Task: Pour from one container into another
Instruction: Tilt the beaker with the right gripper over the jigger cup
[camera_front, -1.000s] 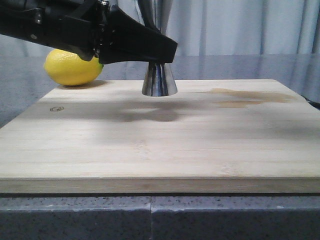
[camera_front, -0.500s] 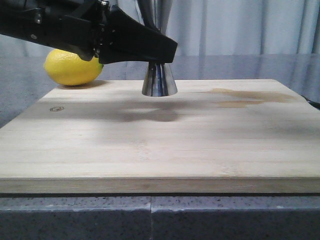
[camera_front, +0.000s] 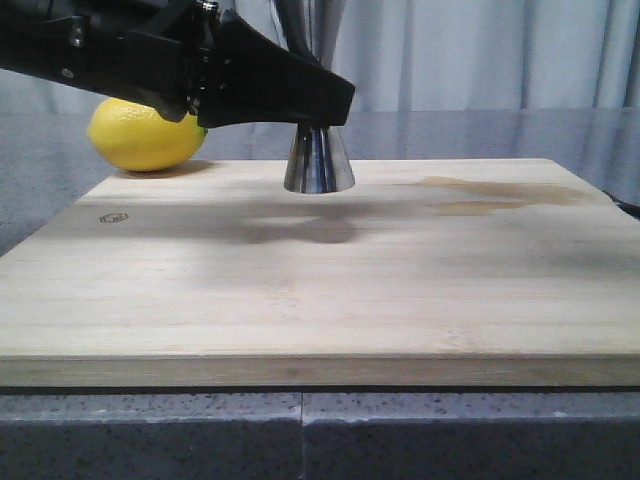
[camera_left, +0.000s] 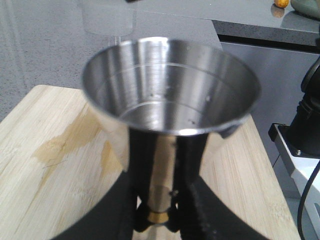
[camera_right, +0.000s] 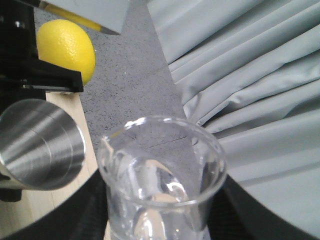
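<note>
The steel jigger (camera_front: 319, 166) is held upright above the wooden cutting board (camera_front: 320, 290). My left gripper (camera_front: 322, 108) is shut on its narrow waist. In the left wrist view the jigger's open cup (camera_left: 170, 85) fills the frame, and black fingers (camera_left: 140, 175) clamp the stem just above the gold band (camera_left: 159, 216). My right gripper (camera_right: 162, 220) is shut on the clear glass beaker (camera_right: 162, 165), which is held raised beside the jigger (camera_right: 40, 145). The beaker's mouth faces the camera. I cannot tell whether there is liquid in either. The right gripper is out of the front view.
A yellow lemon (camera_front: 146, 134) lies on the grey counter just behind the board's back left corner. A brownish stain (camera_front: 500, 192) marks the board's back right. Grey curtains (camera_front: 480, 50) hang behind. A black device (camera_left: 307, 125) stands beyond the board's edge.
</note>
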